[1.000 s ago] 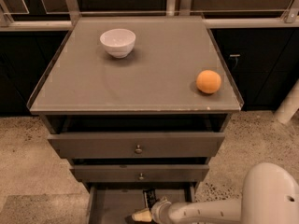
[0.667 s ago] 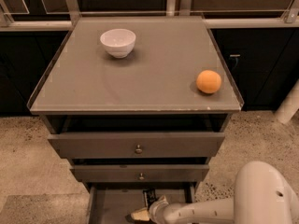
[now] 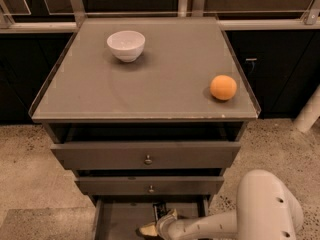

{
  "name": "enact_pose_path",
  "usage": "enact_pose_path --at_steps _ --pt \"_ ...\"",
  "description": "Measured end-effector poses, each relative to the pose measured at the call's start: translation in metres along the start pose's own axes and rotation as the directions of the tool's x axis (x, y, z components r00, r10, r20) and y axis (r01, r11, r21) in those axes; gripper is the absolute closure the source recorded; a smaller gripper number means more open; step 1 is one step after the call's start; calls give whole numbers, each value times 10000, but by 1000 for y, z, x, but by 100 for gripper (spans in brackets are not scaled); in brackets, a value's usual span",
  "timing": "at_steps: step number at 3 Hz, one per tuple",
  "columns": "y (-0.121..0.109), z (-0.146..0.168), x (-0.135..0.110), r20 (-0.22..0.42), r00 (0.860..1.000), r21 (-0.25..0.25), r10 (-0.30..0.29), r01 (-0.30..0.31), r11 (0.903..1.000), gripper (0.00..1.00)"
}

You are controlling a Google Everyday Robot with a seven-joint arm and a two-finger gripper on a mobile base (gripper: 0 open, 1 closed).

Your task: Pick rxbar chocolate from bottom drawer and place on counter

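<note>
The bottom drawer (image 3: 117, 219) is pulled open at the frame's bottom edge. A small black bar with pale lettering, the rxbar chocolate (image 3: 159, 210), lies on the drawer floor near its back. My gripper (image 3: 151, 228) reaches into the drawer from the right, just in front of and below the bar, on the end of my white arm (image 3: 260, 214). The counter (image 3: 165, 79) is the grey glossy top above.
A white bowl (image 3: 126, 45) stands at the counter's back left. An orange (image 3: 223, 87) sits at its right front. Two wider drawers with round knobs (image 3: 148, 159) are slightly pulled out above the bottom drawer. Dark cabinets flank both sides.
My arm has shifted slightly left, and the gripper has moved a little inside the bottom drawer. The bowl and orange have not moved.
</note>
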State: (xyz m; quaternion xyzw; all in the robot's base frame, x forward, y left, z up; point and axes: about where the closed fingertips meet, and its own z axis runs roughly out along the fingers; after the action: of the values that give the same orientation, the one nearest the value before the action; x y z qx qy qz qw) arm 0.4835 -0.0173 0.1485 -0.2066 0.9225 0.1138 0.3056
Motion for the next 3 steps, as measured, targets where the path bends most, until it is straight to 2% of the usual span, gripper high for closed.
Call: enact_pose_path --at_steps 2,3 --pt "-11 24 11 -440 9988 -25 224 -225 9997 0" --pt "-13 37 16 -747 9967 -202 321 -337 9992 0"
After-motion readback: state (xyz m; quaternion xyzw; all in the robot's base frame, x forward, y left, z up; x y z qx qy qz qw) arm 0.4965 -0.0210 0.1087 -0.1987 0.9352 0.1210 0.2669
